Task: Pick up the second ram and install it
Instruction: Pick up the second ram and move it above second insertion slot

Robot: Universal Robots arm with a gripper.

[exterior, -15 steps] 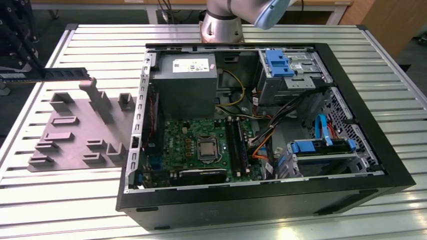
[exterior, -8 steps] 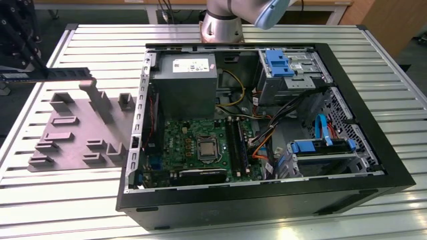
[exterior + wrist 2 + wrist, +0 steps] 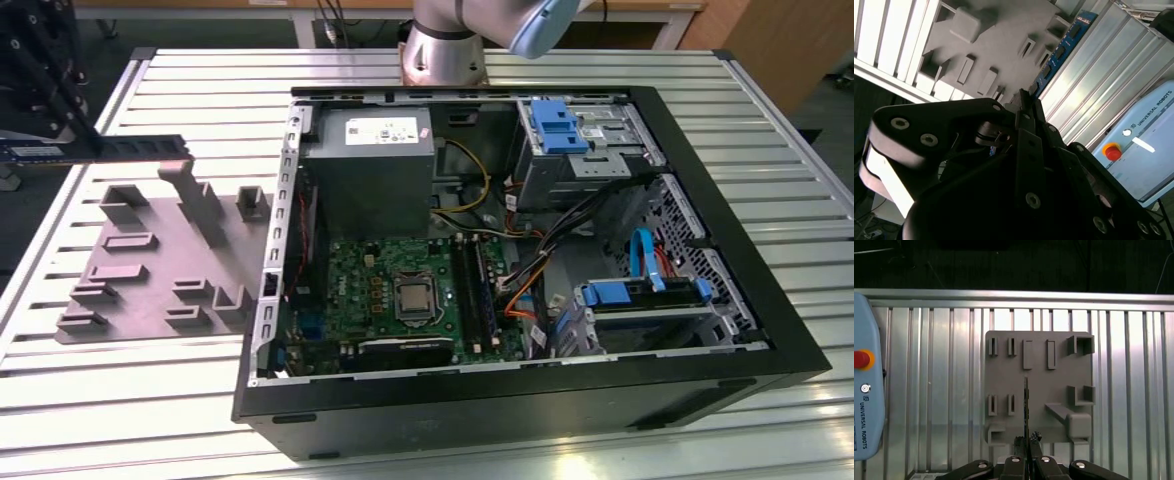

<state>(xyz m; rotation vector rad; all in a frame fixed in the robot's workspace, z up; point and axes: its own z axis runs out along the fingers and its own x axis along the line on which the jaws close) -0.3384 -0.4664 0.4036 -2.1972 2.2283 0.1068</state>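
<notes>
Dark blue-green, the second ram [image 3: 134, 146] is hanging level in the air at about ten o'clock from the open computer case [image 3: 534, 405] in the exterior view. The hand [image 3: 83, 148] is clamping it near the middle, fingers pressing together on the board. In the first wrist view the stick is showing edge-on, floating over a grey holder plate [image 3: 147, 250] that is lying on the slatted metal bench [image 3: 160, 400], at nine o'clock from the case. Inside the case, a grey power supply [image 3: 374, 170] is sitting at eleven o'clock, a green motherboard [image 3: 367, 275] at seven, and blue drive brackets [image 3: 554, 125] at one and four, with orange and black cables [image 3: 527, 285] running between them.
</notes>
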